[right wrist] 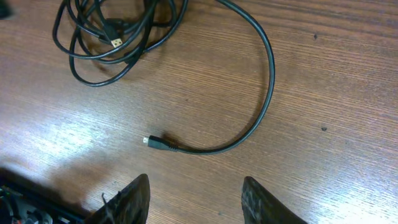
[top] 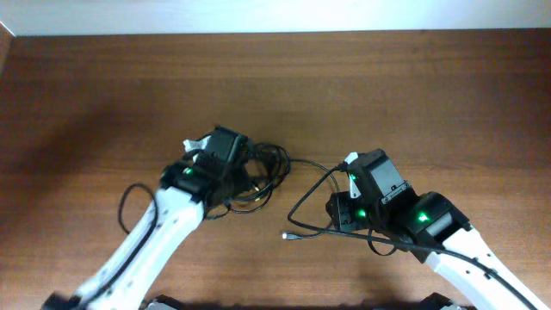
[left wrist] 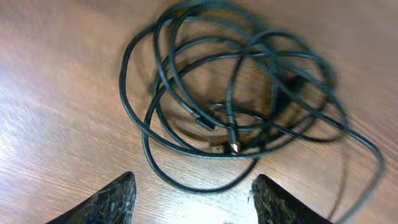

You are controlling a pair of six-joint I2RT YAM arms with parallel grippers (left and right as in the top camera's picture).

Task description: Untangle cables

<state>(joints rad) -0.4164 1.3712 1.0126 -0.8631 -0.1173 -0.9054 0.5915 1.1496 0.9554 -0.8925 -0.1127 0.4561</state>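
left end effector (left wrist: 193, 186): spread, empty | tangled coil of thin black cables (left wrist: 230, 99): on brown wooden tabletop (top: 86, 86), just ahead of it | right end effector (right wrist: 196, 186): spread, empty, nearer the loose plug-tipped strand (right wrist: 249, 130)

The overhead camera looks down at a slant on the table (top: 86, 86) from well above, taking in the whole work area. My left wrist camera peers forward and down past my left fingers (left wrist: 115, 199), close over the coil (left wrist: 230, 118). My right wrist camera looks past my right fingers (right wrist: 127, 202) from a little farther off, the coil in its top-left corner. All three views share that coil.
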